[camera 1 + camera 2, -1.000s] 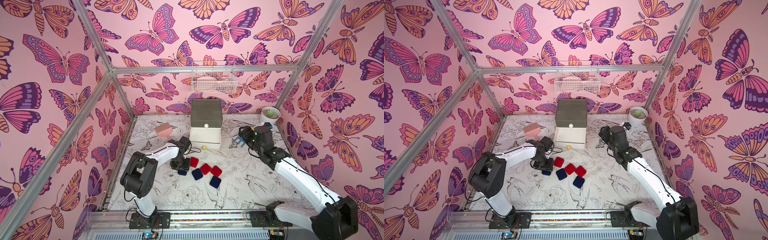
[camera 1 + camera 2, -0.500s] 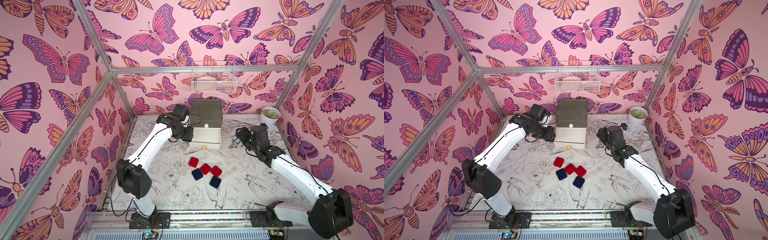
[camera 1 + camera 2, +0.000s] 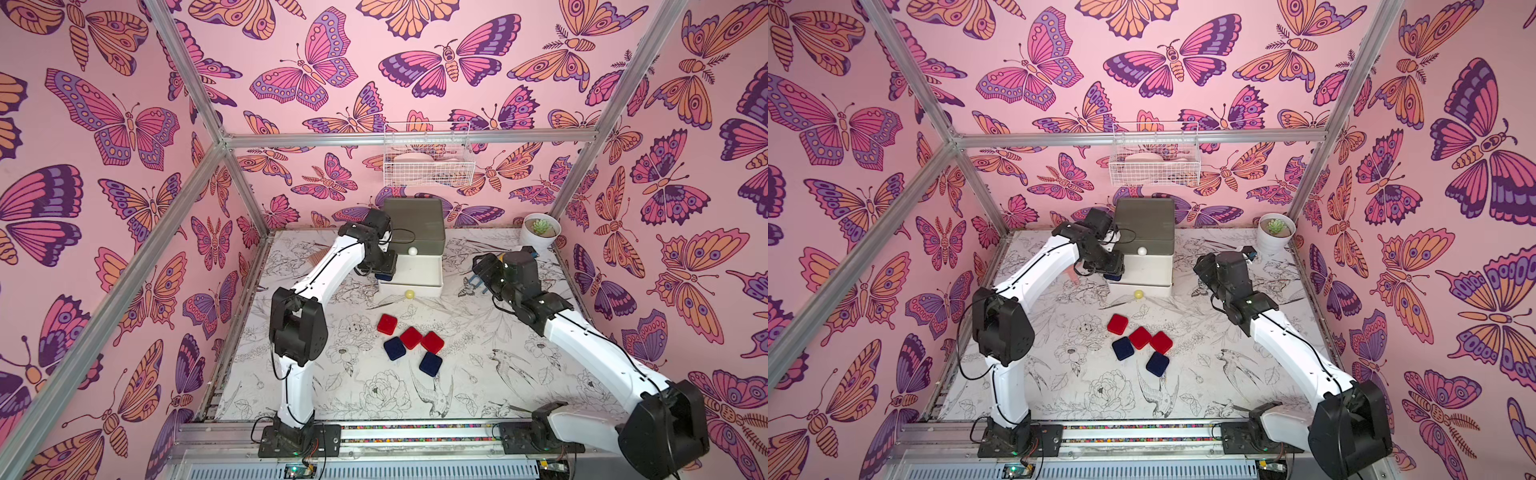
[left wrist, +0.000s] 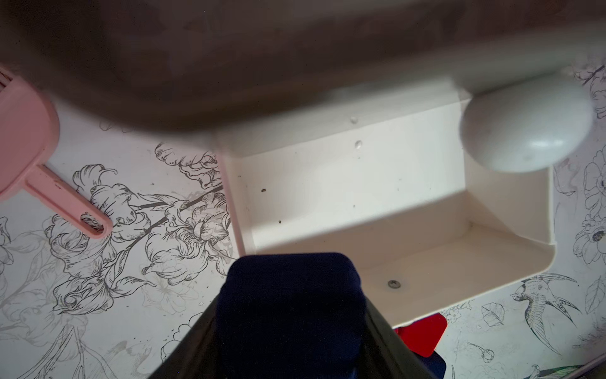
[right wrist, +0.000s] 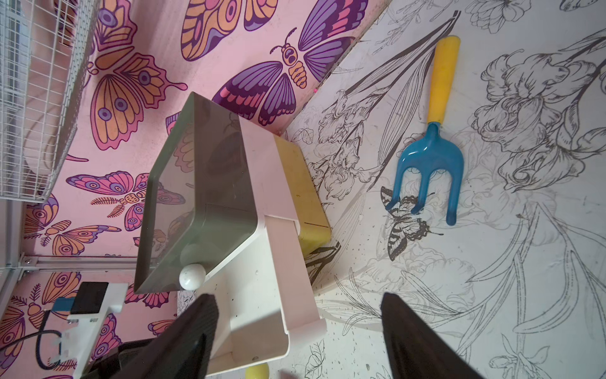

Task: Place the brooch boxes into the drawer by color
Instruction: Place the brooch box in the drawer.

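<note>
Butterfly-papered walls [image 3: 124, 124] surround the table [image 3: 478, 386]. At its back edge stands the drawer [image 3: 413, 232], white middle tier [image 3: 419, 272] pulled out. The left gripper [image 3: 384, 272] is clamped on a navy brooch box [image 4: 288, 305] above that tier's left front corner. The right gripper [image 5: 298, 297] gapes wide, empty. Three red boxes [image 3: 411, 337] and two navy boxes [image 3: 394, 348] lie mid-table.

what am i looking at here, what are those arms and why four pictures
Two white robot arms reach over a table, each ending in a two-finger gripper. Two pictures come from a camera pair overhead, two from cameras on the wrists. The left gripper is shut on a navy box at the edge of the open white drawer of a drawer chest. The right gripper is open and empty, beside the chest. On the table lie three red boxes and two more navy boxes, plus a garden fork, a pink handled tool and a potted plant.
</note>
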Robot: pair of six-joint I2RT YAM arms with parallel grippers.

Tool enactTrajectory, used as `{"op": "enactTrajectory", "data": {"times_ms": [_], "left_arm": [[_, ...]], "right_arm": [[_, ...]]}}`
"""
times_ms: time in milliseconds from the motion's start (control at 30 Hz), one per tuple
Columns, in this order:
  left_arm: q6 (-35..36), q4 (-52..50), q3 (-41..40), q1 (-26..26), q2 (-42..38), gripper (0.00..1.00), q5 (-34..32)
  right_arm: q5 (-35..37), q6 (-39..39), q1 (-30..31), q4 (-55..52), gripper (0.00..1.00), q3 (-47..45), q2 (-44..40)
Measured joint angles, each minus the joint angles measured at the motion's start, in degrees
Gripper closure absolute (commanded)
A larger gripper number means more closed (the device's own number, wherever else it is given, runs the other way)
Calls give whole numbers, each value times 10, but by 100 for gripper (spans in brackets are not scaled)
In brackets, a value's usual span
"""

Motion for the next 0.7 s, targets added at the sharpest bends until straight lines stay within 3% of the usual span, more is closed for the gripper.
{"op": "enactTrajectory", "data": {"times_ms": [433, 700], "left_arm": [[-9, 21, 9, -26, 13, 54, 19], [-11, 37, 11, -29, 27, 46, 11]], "right_arm": [[0, 0, 0, 0, 16, -11, -1], [0, 0, 0, 0, 16, -14, -2]]}}
